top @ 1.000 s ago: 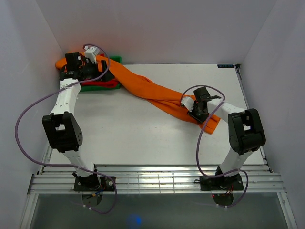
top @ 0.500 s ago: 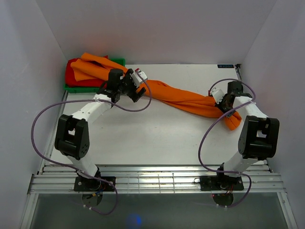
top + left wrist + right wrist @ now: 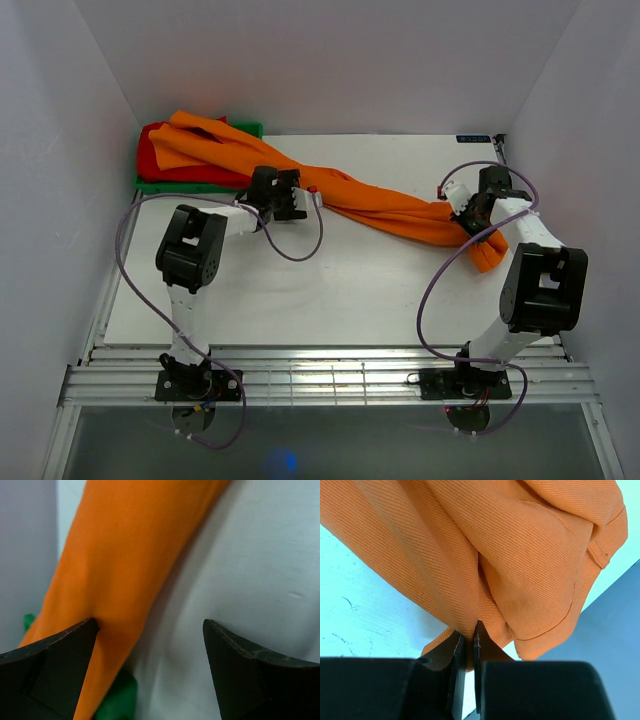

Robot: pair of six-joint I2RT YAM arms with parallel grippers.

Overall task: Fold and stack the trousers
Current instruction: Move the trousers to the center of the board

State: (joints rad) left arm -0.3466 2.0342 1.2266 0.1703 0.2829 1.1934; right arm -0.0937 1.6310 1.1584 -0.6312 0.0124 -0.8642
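The orange trousers (image 3: 380, 205) lie twisted in a long band, from the back left corner across the table to the right. Their left end is heaped over a red garment (image 3: 150, 150) and a green bin (image 3: 175, 185). My left gripper (image 3: 303, 199) is open, low over the table against the near side of the band. In the left wrist view the trousers (image 3: 125, 555) brush the left finger (image 3: 55, 670), and bare table fills the rest of the gap of this gripper (image 3: 150, 630). My right gripper (image 3: 468, 212) is shut on a fold of the trousers (image 3: 520, 555) near their right end, with the cloth pinched between the tips of the gripper (image 3: 469, 636).
White walls close in the table on the left, back and right. The right wall stands near the right gripper. The table's (image 3: 300, 290) near half shows bare white surface. The green bin's corner (image 3: 115, 700) shows beside the left finger.
My left arm swung from over the bin down to the table beside the trouser band, still open. My right gripper shut on the cloth and drew it right, stretching the trousers out.
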